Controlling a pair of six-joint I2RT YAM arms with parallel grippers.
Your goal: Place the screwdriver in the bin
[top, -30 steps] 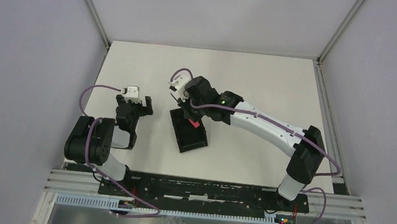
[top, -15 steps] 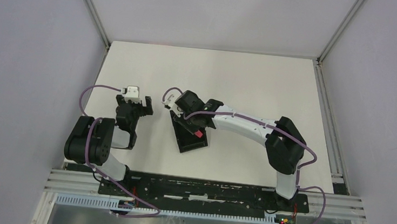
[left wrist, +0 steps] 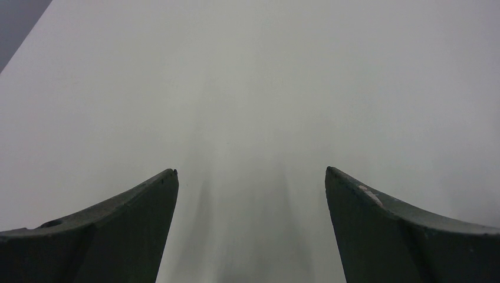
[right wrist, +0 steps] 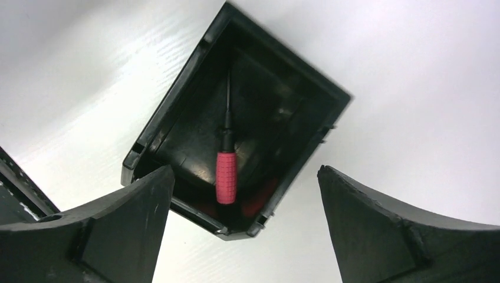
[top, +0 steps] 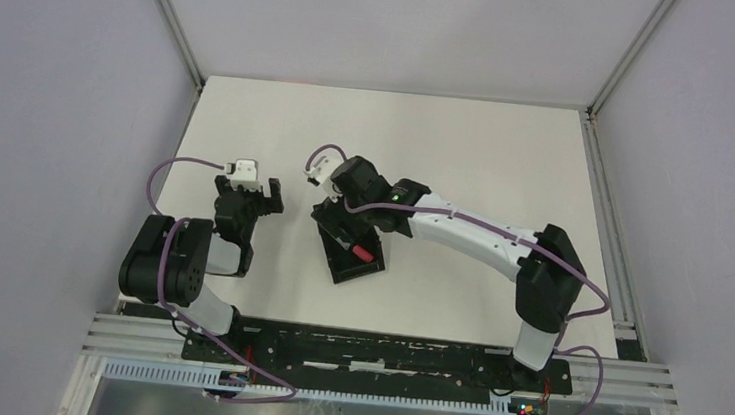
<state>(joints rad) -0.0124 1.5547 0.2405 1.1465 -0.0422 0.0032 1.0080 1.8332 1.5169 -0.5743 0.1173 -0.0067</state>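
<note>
Screwdriver [right wrist: 226, 177]: red handle and thin dark shaft. It lies flat on the floor of the bin, free of any finger. In the top view the handle is toward the bin's near end.
Bin [right wrist: 171, 112]: black, low-walled and rectangular. It stands on the desk [top: 489, 148] about midway between the left and right edges, somewhat toward the near edge, and is turned askew to those edges.
Right gripper [right wrist: 244, 171]: released, with the jaws spread wide and nothing between them. It hangs above the bin's far end, looking down into it.
Left gripper [left wrist: 250, 172]: released, with the jaws apart and nothing held. It is over bare desk near the left edge, well apart from the bin.
</note>
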